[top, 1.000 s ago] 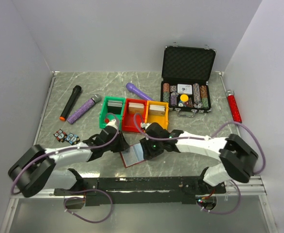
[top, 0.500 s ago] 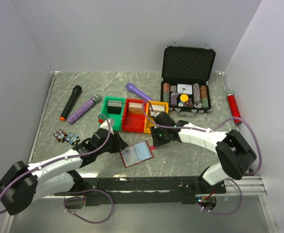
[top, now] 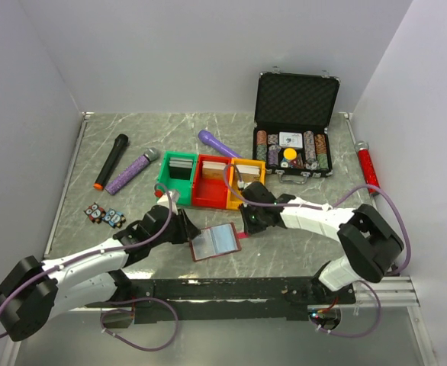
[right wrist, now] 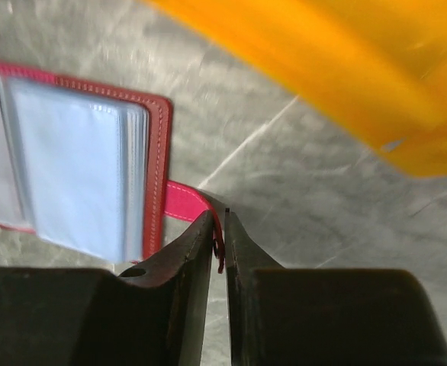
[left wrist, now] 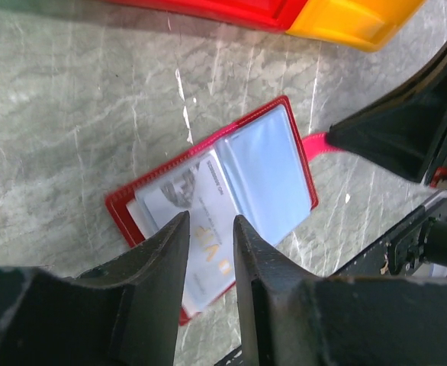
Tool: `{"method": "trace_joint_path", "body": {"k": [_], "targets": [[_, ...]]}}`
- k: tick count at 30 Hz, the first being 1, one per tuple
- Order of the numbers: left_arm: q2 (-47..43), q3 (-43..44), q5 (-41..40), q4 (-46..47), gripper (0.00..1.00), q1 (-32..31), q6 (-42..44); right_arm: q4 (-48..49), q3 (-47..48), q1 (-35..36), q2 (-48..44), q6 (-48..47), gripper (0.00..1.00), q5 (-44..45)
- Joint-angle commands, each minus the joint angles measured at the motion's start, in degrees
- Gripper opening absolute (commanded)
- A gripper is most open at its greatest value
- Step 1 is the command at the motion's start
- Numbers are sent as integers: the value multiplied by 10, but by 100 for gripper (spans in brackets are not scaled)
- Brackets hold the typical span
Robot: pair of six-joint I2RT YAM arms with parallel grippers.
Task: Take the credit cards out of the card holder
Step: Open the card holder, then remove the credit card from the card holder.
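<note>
Upper right: black case [top: 296, 99] open, lid foam-lined, rows of poker chips [top: 292, 150] in its tray.

Centre: green bin [top: 161, 183], red bin [top: 206, 202] and yellow bin [top: 260, 177] side by side, each holding one flat block, dark in the green, brownish in the other two.

Lower centre: card holder [top: 214, 242] spread open and flat on the table [top: 323, 206], pale sleeves up, a printed card [left wrist: 170, 202] showing in its left sleeve.

Right gripper [right wrist: 217, 221] clenched on the pink snap tab [right wrist: 184, 202] at the holder's right edge.

Left gripper [left wrist: 206, 229] over the holder's left page, jaws slightly parted, nothing between them.

Left of the bins: black microphone [top: 110, 162] beside purple glitter microphone [top: 132, 170].

Far right: red tube [top: 369, 168] along the wall.

Surface: grey-green marbled table; plain white walls [top: 208, 53] on three sides.
</note>
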Motion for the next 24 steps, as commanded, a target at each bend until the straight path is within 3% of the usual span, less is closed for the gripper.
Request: {"method": "trace_joint_path", "body": {"k": [1,9,14,18,24], "targets": [[-6,-7,18,29,35,-3,-4,7,-30,35,-37,31,18,3],[-13,-8,16,18,35,-3,2,3,-53,71,-61,75,21,25],[-31,-1,-7,-11,35,-2,6,-48,-19,71,-87,68,49,64],[-43,-7,-54,-40,34,-2,-23,-78,20,72,-136,60,55,83],[-34,-26,-85,-38,35,-3,-68,15,47,73,-140,48,57,-71]]}}
